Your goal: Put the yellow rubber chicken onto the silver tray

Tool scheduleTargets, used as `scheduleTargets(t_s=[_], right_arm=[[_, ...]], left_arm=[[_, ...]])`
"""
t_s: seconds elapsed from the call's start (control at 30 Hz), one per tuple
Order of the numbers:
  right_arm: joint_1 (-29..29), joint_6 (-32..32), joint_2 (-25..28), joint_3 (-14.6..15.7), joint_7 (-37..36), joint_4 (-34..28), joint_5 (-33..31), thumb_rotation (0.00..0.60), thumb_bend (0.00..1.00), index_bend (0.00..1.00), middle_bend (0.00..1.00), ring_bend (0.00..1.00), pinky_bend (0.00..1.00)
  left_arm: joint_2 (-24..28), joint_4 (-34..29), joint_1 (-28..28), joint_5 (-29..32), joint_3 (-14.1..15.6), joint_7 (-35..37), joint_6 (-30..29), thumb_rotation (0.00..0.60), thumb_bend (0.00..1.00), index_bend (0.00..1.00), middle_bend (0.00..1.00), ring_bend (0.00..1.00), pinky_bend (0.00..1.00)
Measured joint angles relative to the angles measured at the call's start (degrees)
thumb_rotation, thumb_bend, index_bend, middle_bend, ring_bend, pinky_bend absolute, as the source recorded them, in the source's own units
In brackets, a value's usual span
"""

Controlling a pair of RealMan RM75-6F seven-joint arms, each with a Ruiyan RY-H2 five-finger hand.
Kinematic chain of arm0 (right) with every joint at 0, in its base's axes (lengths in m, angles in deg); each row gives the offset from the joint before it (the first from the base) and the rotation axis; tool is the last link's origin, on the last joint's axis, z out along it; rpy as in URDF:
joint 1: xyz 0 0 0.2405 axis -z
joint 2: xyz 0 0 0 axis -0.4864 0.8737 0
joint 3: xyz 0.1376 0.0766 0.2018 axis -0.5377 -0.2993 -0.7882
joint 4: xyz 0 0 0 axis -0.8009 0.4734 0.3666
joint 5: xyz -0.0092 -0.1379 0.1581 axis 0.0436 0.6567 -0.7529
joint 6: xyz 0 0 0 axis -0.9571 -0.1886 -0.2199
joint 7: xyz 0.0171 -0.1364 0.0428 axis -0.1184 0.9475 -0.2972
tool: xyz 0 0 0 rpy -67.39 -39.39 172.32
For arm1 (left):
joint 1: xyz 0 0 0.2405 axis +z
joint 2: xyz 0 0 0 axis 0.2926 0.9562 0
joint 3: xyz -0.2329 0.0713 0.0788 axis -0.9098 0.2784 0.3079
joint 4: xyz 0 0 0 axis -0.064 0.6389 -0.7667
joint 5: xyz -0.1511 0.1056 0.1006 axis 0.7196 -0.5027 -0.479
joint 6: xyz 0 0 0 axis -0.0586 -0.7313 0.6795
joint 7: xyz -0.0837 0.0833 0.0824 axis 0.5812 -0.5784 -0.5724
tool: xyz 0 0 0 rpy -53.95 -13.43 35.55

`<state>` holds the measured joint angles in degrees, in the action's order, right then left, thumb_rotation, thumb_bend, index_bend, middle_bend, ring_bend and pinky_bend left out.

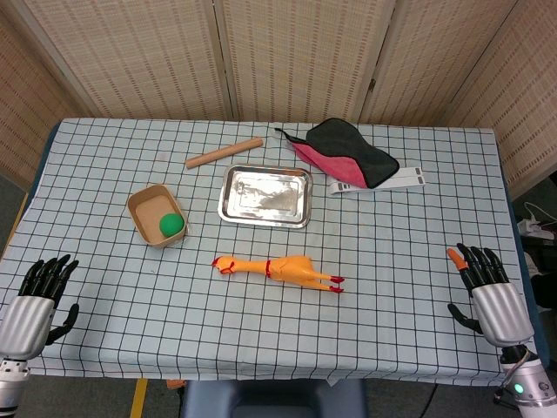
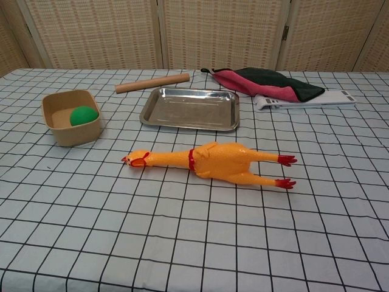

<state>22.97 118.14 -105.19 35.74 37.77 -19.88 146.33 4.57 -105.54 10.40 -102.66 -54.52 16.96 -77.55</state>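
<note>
On checked surface (image 1: pixel 409 252), near of silver tray (image 1: pixel 265 196): yellow rubber chicken (image 1: pixel 283 269), lying flat, apart from it. Left hand (image 1: pixel 39 296), right hand (image 1: pixel 487 292) at near corners, fingers spread, holding nothing. No readable writing.

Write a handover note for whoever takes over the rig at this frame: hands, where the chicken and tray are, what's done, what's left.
Left hand: open, holding nothing, at the near left table edge.
Right hand: open, holding nothing, at the near right edge.
Yellow rubber chicken: lying flat on the checked tablecloth, head toward the robot's left, feet toward its right, just in front of the silver tray.
The tray holds nothing.
Nearby: tan box with a green ball, wooden rolling pin, red and black cloth.
Done: nothing yet.
Left: grasp the chicken, lift it, set it on the tray.
</note>
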Motion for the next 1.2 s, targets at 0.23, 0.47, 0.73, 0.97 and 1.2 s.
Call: scheduleTargets(t_s=[0.23, 0.47, 0.73, 0.97, 1.2], right_arm=[[0.0, -0.06, 1.13, 0.73, -0.74, -0.51, 0.97, 0.6, 0.18, 0.0, 0.0, 0.0, 0.0], [-0.07, -0.83, 1.39, 0.89, -0.75, -0.9, 0.72, 0.6, 0.18, 0.0, 0.0, 0.0, 0.0], [-0.81, -2.76, 0.82, 0.9, 0.21, -0.61, -0.21, 0.6, 0.18, 0.0, 0.0, 0.0, 0.0], [-1.28, -4.42, 1.06, 0.89, 0.37, -0.97, -1.54, 0.6, 0.18, 0.0, 0.0, 0.0, 0.0], [-1.05, -4.32, 1.76, 0.75, -0.05, -1.59, -2.36, 0.6, 0.18, 0.0, 0.0, 0.0, 0.0]], left_arm=[[-0.49, 0.05, -0.47, -2.17, 0.73, 2.11, 0.06, 0.6, 0.42, 0.0, 0.0, 0.0, 0.07], [-3.9, -0.17, -4.22, -9.81, 2.37, 2.13, 2.28, 0.6, 0.38, 0.0, 0.05, 0.06, 0.22], [-6.77, -4.51, -12.55, -10.28, 0.64, -3.79, 14.05, 0.6, 0.38, 0.0, 0.07, 0.06, 0.22], [-11.63, -6.63, -20.47, -6.8, -2.76, -9.78, 24.59, 0.6, 0.37, 0.0, 0.07, 0.06, 0.2], [-17.76, -5.11, -26.25, -1.64, -5.48, -14.04, 31.59, 0.6, 0.37, 0.0, 0.07, 0.06, 0.2]])
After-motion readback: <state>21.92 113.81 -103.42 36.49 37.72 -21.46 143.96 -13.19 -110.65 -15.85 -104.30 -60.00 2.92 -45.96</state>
